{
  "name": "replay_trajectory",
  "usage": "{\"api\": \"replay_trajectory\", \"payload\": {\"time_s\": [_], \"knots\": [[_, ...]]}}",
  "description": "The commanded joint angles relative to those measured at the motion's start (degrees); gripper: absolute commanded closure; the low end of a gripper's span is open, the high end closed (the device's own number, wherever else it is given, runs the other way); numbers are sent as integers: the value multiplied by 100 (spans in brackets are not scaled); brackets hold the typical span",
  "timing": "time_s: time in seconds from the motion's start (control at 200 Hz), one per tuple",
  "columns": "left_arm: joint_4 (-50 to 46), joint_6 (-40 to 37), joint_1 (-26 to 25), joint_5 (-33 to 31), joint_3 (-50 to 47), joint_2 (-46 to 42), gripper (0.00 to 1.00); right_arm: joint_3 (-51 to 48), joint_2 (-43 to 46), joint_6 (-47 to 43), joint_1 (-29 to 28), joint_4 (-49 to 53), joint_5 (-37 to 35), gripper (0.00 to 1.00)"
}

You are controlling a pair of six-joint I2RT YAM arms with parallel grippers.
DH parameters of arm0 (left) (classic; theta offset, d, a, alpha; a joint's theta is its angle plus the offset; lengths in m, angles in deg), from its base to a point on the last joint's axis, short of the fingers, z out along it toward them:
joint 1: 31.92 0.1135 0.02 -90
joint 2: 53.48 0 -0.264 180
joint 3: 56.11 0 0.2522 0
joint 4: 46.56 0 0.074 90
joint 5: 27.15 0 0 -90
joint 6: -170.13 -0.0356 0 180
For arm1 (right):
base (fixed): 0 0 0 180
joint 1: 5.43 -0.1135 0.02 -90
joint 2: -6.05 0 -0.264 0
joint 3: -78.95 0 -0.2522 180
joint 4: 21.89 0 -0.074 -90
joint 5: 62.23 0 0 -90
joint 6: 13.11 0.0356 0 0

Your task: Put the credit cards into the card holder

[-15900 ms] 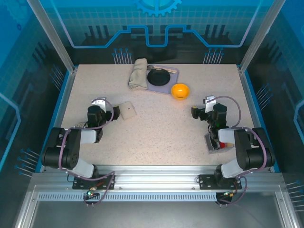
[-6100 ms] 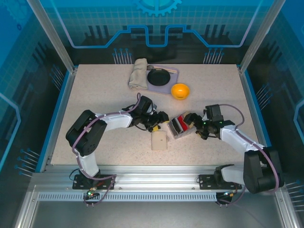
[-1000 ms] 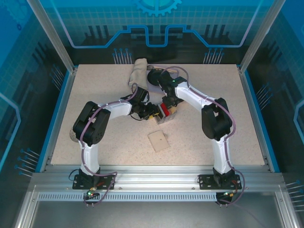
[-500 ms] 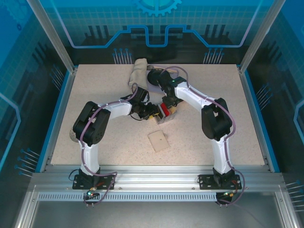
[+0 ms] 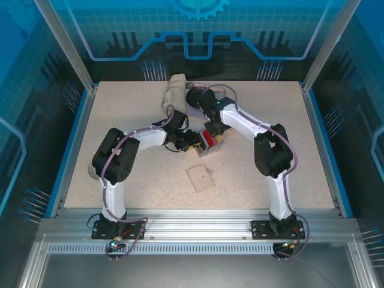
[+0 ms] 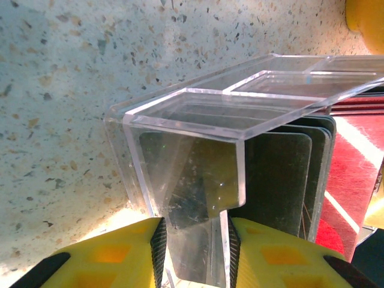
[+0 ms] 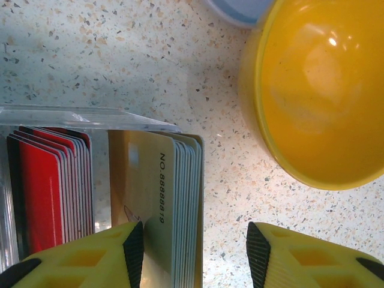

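Three stacks of cards stand upright in a clear box [image 5: 208, 146] mid-desk [image 5: 120, 180]: dark cards on one side, red cards [image 7: 42, 198] with dark edges in the middle, tan cards [image 7: 153, 198], one showing a printed number, on the other. Left tool [image 6: 195, 255] narrow, clamped on a box wall, with dark cards [image 6: 282, 180] behind that wall. Right tool [image 7: 193, 249] hangs over the tan stack, jaws wide, one finger clear of the cards. Yellow bowl [image 7: 318, 90] near the box. Card holder [image 5: 200, 178] lies closed and flat on the desk, apart from the box, nearer the arm bases.
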Motion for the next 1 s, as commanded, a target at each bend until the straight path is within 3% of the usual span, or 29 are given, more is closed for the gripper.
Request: {"api": "replay_trajectory", "payload": {"time_s": [0.0, 0.495, 0.99], "knots": [[-834, -165, -28, -103, -54, 45, 66, 182, 200, -77, -18, 157, -368, 50], [-826, -169, -28, -103, -54, 54, 66, 236, 262, -72, -55, 217, -383, 52], [-827, -165, 6, -71, -68, 79, 66, 244, 229, -48, -55, 231, -69, 74]]}}
